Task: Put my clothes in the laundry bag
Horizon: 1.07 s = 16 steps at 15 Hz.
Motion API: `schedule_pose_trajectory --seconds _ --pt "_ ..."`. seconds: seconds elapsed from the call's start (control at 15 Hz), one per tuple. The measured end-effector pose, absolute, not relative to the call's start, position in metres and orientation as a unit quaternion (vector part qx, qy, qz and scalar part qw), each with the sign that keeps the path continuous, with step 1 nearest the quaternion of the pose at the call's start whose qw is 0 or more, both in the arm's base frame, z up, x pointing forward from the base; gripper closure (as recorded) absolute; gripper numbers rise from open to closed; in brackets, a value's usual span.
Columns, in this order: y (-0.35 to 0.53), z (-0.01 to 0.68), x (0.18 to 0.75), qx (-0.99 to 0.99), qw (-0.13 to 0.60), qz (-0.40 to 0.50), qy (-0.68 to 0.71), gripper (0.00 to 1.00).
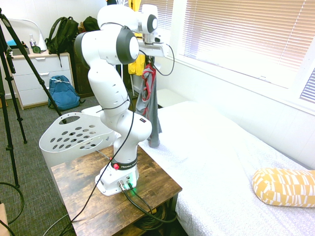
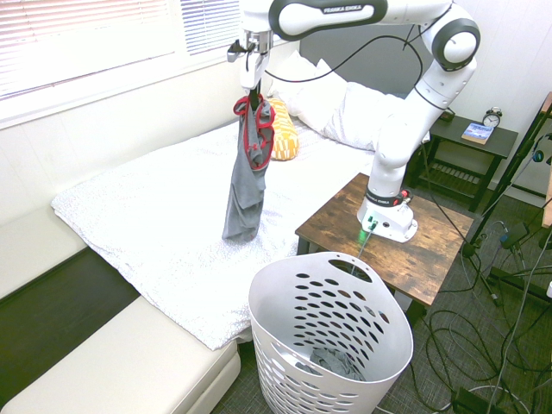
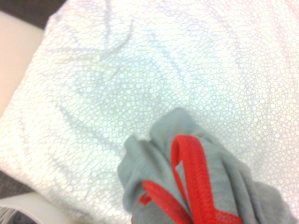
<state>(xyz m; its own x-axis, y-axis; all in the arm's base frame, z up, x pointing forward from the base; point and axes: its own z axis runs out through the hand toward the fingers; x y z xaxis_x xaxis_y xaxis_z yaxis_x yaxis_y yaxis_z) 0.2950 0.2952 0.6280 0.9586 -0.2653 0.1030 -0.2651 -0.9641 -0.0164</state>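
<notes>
Pincer (image 2: 252,79) high at upper centre of the second exterior frame, clamped on the top of the clothes (image 2: 248,168): grey garment with red trim, hanging straight down, long axis vertical, lower hem dangling just over the white bed (image 2: 155,224) — touching it or not, can't tell. In the first exterior view the same garment (image 1: 149,105) hangs at frame centre behind the arm, under the pincer (image 1: 150,59). Wrist view shows bunched grey fabric and red binding (image 3: 196,186) at lower right over the dotted bedcover (image 3: 140,70); no tag readable.

Laundry bag (image 2: 332,332) is the white holed basket at lower centre-right of the second exterior frame, on the floor beside the wooden tabletop (image 2: 431,237) that carries the arm base. Something grey already lies inside at the bottom. In the first exterior view the basket (image 1: 74,135) sits at left-centre.

Key relation: basket lies well apart from the garment, down and to the right of it in the second exterior frame, its open mouth facing up. Judgement: garment lifted, carry not yet done; next move needs a sideways swing over the rim before release, watching the long hem for a snag on the edge.

Readable writing: "FRANKA EMIKA" on the upper arm link in the second exterior view; base label too small.
</notes>
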Motion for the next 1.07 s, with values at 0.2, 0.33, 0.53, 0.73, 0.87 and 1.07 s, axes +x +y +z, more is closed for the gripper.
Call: schedule_pose_trajectory --seconds 0.2,0.33,0.53,0.73,0.87,1.07 --pt "0.333 0.66 0.222 -0.994 -0.002 -0.051 0.092 1.0" --pt "0.353 0.675 0.178 -0.997 -0.003 -0.048 0.066 1.0" --pt "0.374 0.698 0.102 -0.999 0.004 -0.025 0.026 1.0" --pt "0.404 0.669 0.008 -0.999 0.0 0.018 -0.028 1.0" --pt "0.418 0.633 -0.042 -0.997 -0.014 0.05 -0.054 1.0" --pt "0.431 0.575 -0.076 -0.993 -0.028 0.093 -0.066 1.0"
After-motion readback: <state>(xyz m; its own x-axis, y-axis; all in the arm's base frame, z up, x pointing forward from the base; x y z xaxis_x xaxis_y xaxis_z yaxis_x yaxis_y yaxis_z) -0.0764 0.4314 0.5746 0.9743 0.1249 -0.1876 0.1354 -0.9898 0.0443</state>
